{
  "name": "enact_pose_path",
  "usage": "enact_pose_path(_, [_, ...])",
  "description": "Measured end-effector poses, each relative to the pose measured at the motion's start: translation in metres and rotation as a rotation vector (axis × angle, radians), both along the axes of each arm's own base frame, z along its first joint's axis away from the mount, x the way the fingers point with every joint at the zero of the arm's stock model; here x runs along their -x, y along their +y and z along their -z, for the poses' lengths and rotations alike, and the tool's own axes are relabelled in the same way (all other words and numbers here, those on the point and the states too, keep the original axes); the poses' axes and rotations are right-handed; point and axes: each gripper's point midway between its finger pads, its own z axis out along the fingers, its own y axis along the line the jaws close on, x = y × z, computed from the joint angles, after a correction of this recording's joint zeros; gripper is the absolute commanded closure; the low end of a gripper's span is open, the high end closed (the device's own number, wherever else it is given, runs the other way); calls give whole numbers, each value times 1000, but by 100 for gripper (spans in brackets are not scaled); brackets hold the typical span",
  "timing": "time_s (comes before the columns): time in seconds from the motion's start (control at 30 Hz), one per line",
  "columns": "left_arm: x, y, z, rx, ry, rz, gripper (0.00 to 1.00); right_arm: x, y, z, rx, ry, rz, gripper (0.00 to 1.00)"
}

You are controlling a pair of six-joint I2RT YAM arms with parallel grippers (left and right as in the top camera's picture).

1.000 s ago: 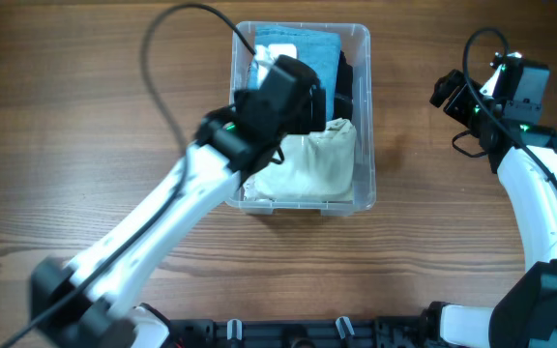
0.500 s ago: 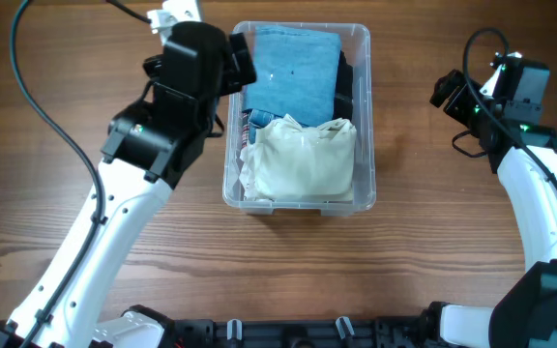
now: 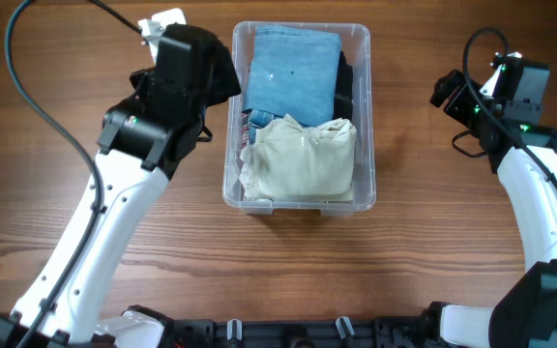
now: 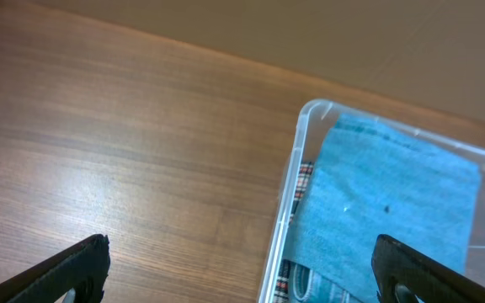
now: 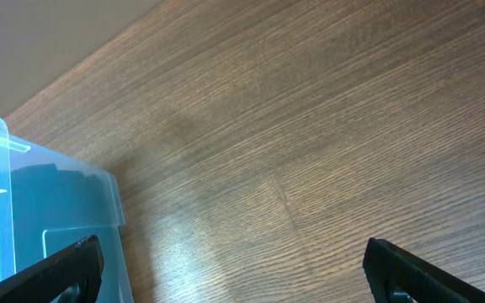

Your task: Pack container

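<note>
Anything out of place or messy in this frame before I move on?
Nothing looks spilled or damaged. Only the cream garment at the near end of the container looks untidy: it lies rumpled, not flat like the folded blue garment behind it, and a strip of plaid fabric pokes out at its left edge.

Bright, even light; soft shadows, sharp focus.
</note>
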Motion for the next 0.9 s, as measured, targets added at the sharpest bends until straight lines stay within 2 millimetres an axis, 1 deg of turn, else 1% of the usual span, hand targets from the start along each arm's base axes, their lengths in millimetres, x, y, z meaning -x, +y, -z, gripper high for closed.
enact_pose_path(0.17, [-8, -3, 20, -19, 46, 0, 0, 0, 0, 0, 0, 0, 0, 0])
enact_pose_path(0.3, [-11, -5, 29, -26, 66, 1, 0, 0, 0, 0, 0, 0, 0, 0])
enact_pose_path(0.7, [-10, -5, 31, -28, 76, 3, 0, 0, 0, 0, 0, 0, 0, 0])
enact_pose_path(0.77, [-5, -3, 35, -39, 102, 3, 0, 0, 0, 0, 0, 0, 0, 0])
enact_pose_path(0.9, [19, 7, 55, -94, 234, 3, 0, 0, 0, 0, 0, 1, 0, 0])
